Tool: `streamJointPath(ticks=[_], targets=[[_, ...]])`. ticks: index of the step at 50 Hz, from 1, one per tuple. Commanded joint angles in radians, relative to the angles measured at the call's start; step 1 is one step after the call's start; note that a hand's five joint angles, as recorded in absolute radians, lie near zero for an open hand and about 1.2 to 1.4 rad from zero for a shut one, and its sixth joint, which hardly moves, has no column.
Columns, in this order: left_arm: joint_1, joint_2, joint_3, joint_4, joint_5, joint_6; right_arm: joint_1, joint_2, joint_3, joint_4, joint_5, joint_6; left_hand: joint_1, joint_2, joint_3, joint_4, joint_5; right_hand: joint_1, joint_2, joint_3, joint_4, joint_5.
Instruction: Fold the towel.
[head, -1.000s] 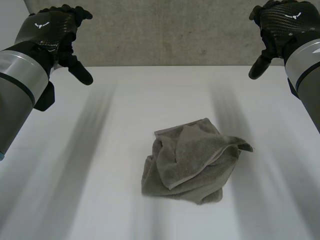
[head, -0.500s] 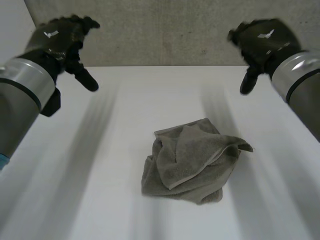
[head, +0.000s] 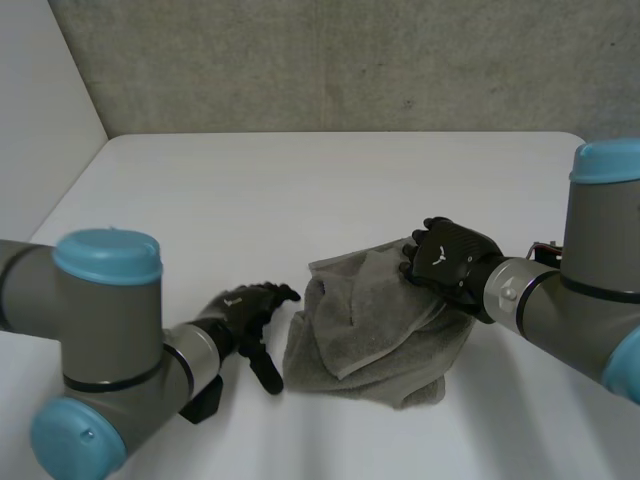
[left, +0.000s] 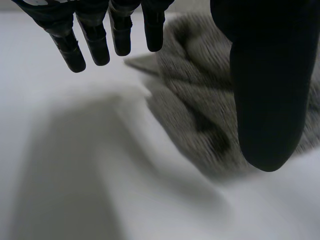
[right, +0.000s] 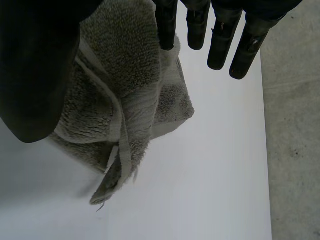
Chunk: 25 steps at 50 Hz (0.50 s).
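White desk, grey concrete wall behind at 12 o'clock. A second ago both hands were up high by the far corners; now I have them down at the towel. One crumpled grey towel near desk centre, and two hands. Left hand is just beside its 9 o'clock edge, fingers straight and spread, holding nothing. Right hand is still above its 2 o'clock corner, fingers straight and apart, pinching nothing.
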Motion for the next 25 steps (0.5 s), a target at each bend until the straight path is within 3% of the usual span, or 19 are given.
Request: streamJointPath(ticks=[1, 9, 18, 20, 23, 25], targets=[[-0.032, -0.061, 0.015, 0.038, -0.008, -0.005, 0.004, 0.035, -0.003, -0.138, 0.003, 0.005, 0.039, 0.040, 0.041, 0.041, 0.039, 0.014, -0.006, -0.007, -0.022, 0.008], [-0.070, -0.072, 0.035, 0.090, -0.011, -0.024, 0.004, 0.070, -0.003, -0.281, 0.010, 0.086, 0.221, 0.222, 0.222, 0.223, 0.221, 0.118, 0.097, 0.096, 0.081, 0.111], [-0.095, -0.099, 0.064, 0.098, -0.011, -0.033, 0.004, 0.138, -0.023, -0.255, 0.006, 0.144, 0.451, 0.451, 0.452, 0.452, 0.450, 0.124, 0.103, 0.102, 0.087, 0.117], [-0.101, -0.114, 0.071, 0.100, -0.010, -0.033, 0.003, 0.144, -0.033, -0.238, 0.003, 0.146, 0.661, 0.661, 0.662, 0.662, 0.661, 0.185, 0.165, 0.164, 0.148, 0.179], [-0.102, -0.122, 0.073, 0.101, -0.008, -0.032, 0.000, 0.153, -0.059, -0.180, -0.002, 0.149, 0.753, 0.753, 0.754, 0.754, 0.753, 0.367, 0.347, 0.346, 0.330, 0.361], [-0.109, -0.136, 0.079, 0.115, -0.007, -0.021, -0.008, 0.158, -0.088, -0.113, -0.013, 0.166, 1.016, 1.016, 1.017, 1.017, 1.016, 0.720, 0.700, 0.699, 0.683, 0.714]])
